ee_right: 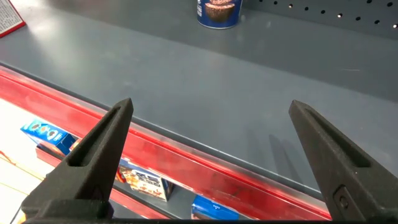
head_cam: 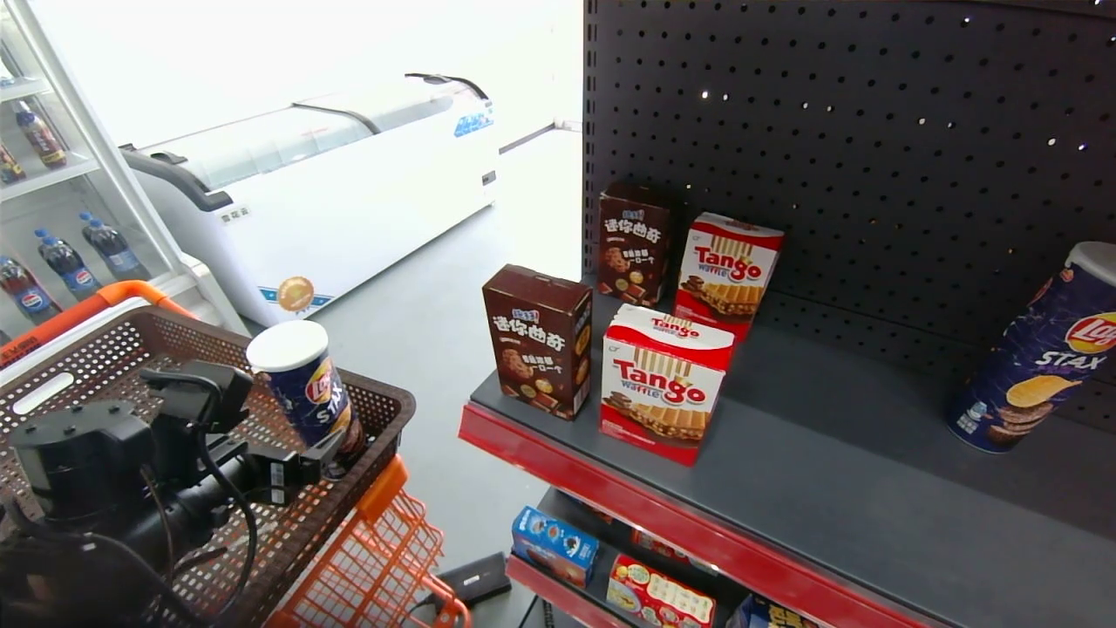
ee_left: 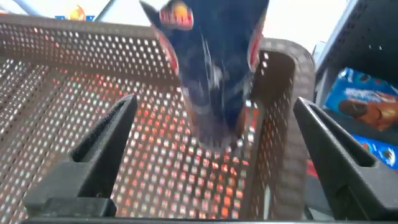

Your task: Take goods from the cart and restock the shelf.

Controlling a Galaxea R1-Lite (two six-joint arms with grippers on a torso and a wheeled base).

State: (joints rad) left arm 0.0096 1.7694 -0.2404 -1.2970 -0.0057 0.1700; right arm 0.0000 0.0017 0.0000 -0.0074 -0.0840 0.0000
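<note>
Left gripper sits low in the basket, right at the foot of the upright can. From its wrist, the fingers are spread wide with the can ahead between them, not yet clamped; I'd push in deeper, centre it and close around mid-body so it won't tip. Right gripper hangs wide open, empty, over the bare shelf.

The chip can stands in the cart basket, left of the shelf.
</note>
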